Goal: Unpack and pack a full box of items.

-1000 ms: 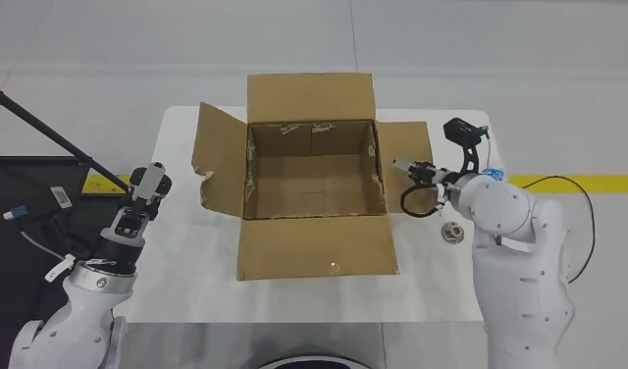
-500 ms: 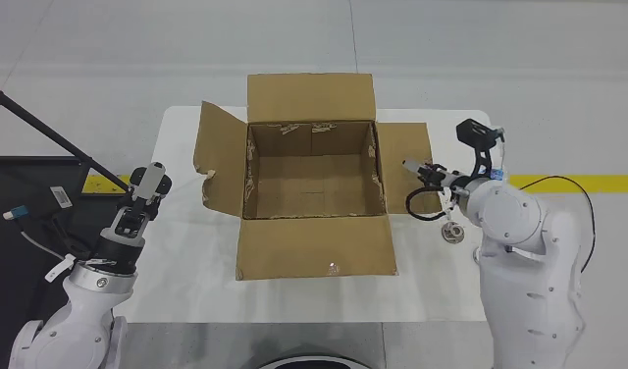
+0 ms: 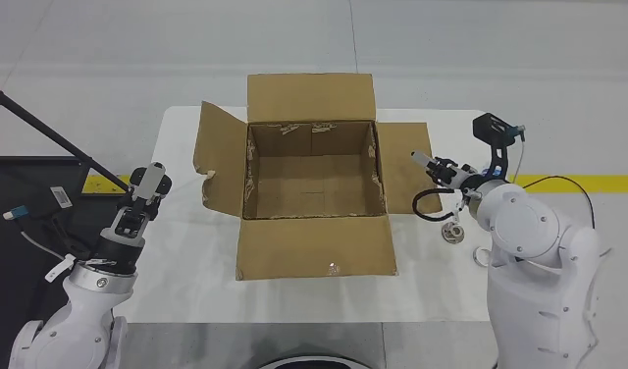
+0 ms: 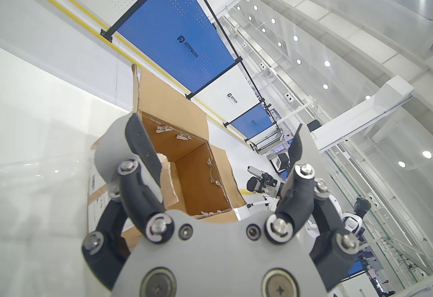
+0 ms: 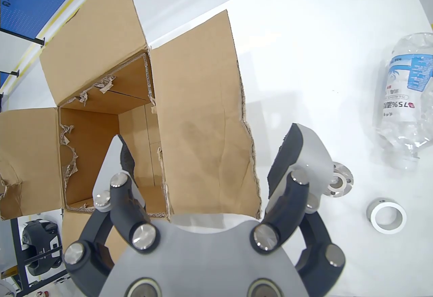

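Top view. The cardboard box (image 3: 312, 178) stands at the centre of the frame on the white worktop (image 3: 196, 271). All four flaps are folded outward, and the brown floor of the box is exposed.

My left end effector (image 3: 149, 183) is at the left-centre of the frame, above the left edge of the worktop and well apart from the box's left flap. My right end effector (image 3: 420, 159) is right of centre, above the outer edge of the right flap. Below it in the frame, a small metal flange (image 3: 452, 234) rests on the worktop just beside the box's lower right corner.

Left wrist view. My left end effector (image 4: 216, 132) has its fingers (image 4: 140, 142) spread wide. The open box (image 4: 189, 156) is seen beyond them, with torn tape along its inner rim.

Right wrist view. My right end effector (image 5: 206, 139) is also spread wide, above the box's (image 5: 101, 108) right flap. The flange (image 5: 340, 181) lies on the worktop just beside one finger (image 5: 287, 156). Near the flange and apart from it is a plain metal ring (image 5: 385, 213). A clear plastic bottle (image 5: 404, 108) with a blue-and-white label lies on its side farther out, well apart from the box.
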{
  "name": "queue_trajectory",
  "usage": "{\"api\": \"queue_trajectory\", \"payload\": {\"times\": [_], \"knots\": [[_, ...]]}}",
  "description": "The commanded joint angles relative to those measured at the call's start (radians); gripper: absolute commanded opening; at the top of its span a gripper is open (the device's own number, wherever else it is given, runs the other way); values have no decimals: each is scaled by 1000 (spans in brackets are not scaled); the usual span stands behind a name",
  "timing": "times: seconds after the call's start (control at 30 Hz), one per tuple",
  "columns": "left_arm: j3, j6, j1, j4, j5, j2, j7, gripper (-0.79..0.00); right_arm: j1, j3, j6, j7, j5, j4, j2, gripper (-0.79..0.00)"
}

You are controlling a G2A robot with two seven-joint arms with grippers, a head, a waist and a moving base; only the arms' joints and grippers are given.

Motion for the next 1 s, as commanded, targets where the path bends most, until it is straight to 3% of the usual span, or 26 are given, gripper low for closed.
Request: {"api": "queue_trajectory", "payload": {"times": [0.0, 0.27, 0.5, 0.73, 0.97], "knots": [[0, 0, 0, 0, 0, 0, 0, 0, 0, 0, 0, 0, 0, 0, 0, 0], [0, 0, 0, 0, 0, 0, 0, 0, -4, 0, -5, -12, -9, -1, 1, 0], [0, 0, 0, 0, 0, 0, 0, 0, -103, 40, -33, -114, -98, -39, 11, 0], [0, 0, 0, 0, 0, 0, 0, 0, -171, 220, -205, -4, -193, -74, 44, 0], [0, 0, 0, 0, 0, 0, 0, 0, -132, 385, -391, 164, -203, 102, 79, 0]]}}
